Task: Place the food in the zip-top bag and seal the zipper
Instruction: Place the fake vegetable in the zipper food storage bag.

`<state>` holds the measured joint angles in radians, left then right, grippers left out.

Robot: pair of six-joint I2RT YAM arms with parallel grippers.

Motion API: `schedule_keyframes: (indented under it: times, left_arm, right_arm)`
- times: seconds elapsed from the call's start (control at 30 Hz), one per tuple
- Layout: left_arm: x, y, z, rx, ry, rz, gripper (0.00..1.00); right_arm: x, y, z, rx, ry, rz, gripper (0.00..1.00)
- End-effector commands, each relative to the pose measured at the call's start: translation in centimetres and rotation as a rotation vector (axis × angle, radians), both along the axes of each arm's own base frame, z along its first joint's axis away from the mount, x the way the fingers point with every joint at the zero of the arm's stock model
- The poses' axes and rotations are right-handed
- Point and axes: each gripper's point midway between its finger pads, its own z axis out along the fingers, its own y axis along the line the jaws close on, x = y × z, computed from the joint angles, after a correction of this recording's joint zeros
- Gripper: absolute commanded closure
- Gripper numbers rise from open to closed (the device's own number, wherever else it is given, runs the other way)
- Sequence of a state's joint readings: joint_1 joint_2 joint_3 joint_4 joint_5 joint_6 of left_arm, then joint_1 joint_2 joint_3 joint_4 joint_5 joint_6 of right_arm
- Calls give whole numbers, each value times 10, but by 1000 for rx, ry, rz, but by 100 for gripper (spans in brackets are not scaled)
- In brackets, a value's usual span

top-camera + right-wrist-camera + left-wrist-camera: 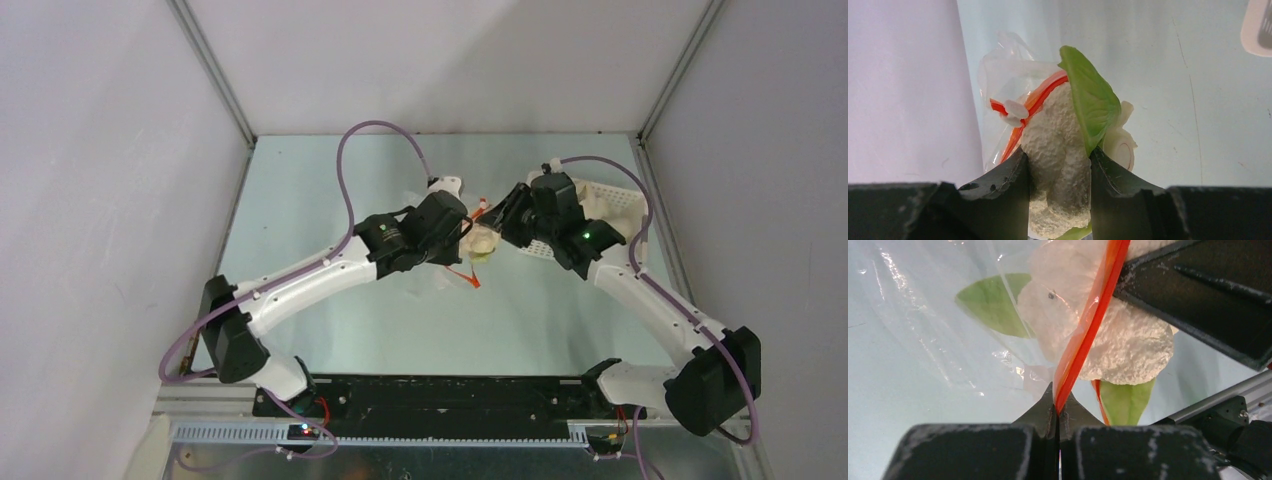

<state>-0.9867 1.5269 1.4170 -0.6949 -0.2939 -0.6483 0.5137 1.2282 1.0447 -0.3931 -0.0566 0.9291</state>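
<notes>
The clear zip-top bag (948, 340) hangs between my two grippers over the table's middle (470, 262). My left gripper (1058, 407) is shut on its orange-red zipper (1088, 325), holding the mouth edge. My right gripper (1059, 172) is shut on a piece of food (1055, 145), a cream-white bumpy cauliflower-like toy with green leaves (1093, 100), held at the bag's mouth. The zipper's white slider (1014, 111) shows just behind it. In the left wrist view the same food (1128, 340) lies against the zipper, with my right gripper's fingers (1198, 295) on it.
A white perforated basket (612, 200) sits at the back right, partly hidden behind my right arm. Grey walls enclose the table on three sides. A metal rail (1218, 400) shows in the left wrist view.
</notes>
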Motion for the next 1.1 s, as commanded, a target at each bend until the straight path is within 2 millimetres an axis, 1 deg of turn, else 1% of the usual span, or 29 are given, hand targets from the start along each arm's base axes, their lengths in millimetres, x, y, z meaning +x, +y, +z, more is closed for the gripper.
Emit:
schedule_keyframes:
  times: [0.0,0.03,0.07,0.1,0.13,0.23,0.27,0.3,0.33,0.37,0.4,0.43,0.47,0.5,0.53,0.57,0.6,0.63,0.67,0.73,0.77,0.8,0.83,0.87,1.0,1.03,1.07]
  left_arm:
    - [-14,-1,25,-57,-27,-72,100]
    - [-16,-3,27,-66,-32,-94,100]
    - [-20,-13,34,-114,-32,-138,100]
    - [-23,-15,38,-137,-38,-164,100]
    - [-25,-21,47,-178,-52,-190,100]
    - [-18,-19,60,-200,-71,-171,100]
    - [-18,-19,63,-217,-63,-170,100]
    - [-14,-17,65,-231,-60,-161,100]
    - [-12,-18,69,-264,-58,-161,100]
    - [-11,-18,70,-279,-58,-157,100]
    - [-7,-16,70,-288,-51,-139,100]
    - [-6,-15,70,-294,-47,-135,100]
    - [-4,-12,69,-298,-42,-124,100]
    - [-5,-14,70,-309,-39,-132,100]
    - [-4,-12,71,-313,-39,-132,100]
    - [-5,-12,73,-318,-40,-135,100]
    - [-5,-11,75,-323,-46,-137,100]
    - [-5,-10,78,-327,-52,-136,100]
    - [-5,-10,78,-327,-54,-135,100]
    - [-4,-7,79,-327,-59,-128,100]
    - [-4,-5,78,-324,-60,-125,100]
    - [-4,-4,76,-316,-57,-120,100]
    - [-4,-3,75,-309,-56,-120,100]
    - [-6,-3,73,-307,-48,-130,100]
    - [-15,-9,64,-314,-17,-192,100]
    - [-17,-9,62,-311,-12,-201,100]
    - [-19,-10,61,-315,-8,-216,100]
  right_arm:
    - [23,-23,38,22,-89,-147,100]
    - [22,-21,39,-1,-114,-137,100]
    - [26,-23,42,-16,-158,-147,100]
    - [23,-15,45,-48,-203,-103,100]
    - [24,-12,49,-59,-244,-94,100]
    - [10,10,50,-145,-331,28,100]
    - [8,12,48,-164,-348,38,100]
    - [4,21,51,-179,-397,87,100]
    - [-3,26,44,-186,-403,119,100]
    - [-4,28,47,-180,-429,129,100]
    - [-10,29,41,-178,-434,153,100]
    - [-14,34,49,-157,-483,189,100]
    - [-18,34,40,-173,-490,217,100]
    - [-24,40,45,-148,-525,265,100]
    - [-28,42,36,-174,-540,317,100]
    - [-35,48,33,-166,-547,376,100]
    - [-38,51,32,-190,-574,424,100]
    - [-47,58,28,-182,-583,500,100]
    - [-50,61,27,-208,-617,553,100]
    - [-71,73,20,-196,-651,723,100]
    - [-76,76,18,-196,-665,770,100]
    - [-89,80,15,-188,-694,872,100]
    - [-94,81,14,-201,-727,923,99]
    - [-103,83,11,-181,-732,981,98]
    - [-109,86,10,-141,-741,1048,94]
    - [-106,86,11,-117,-701,1016,93]
    - [-97,85,11,-126,-672,964,92]
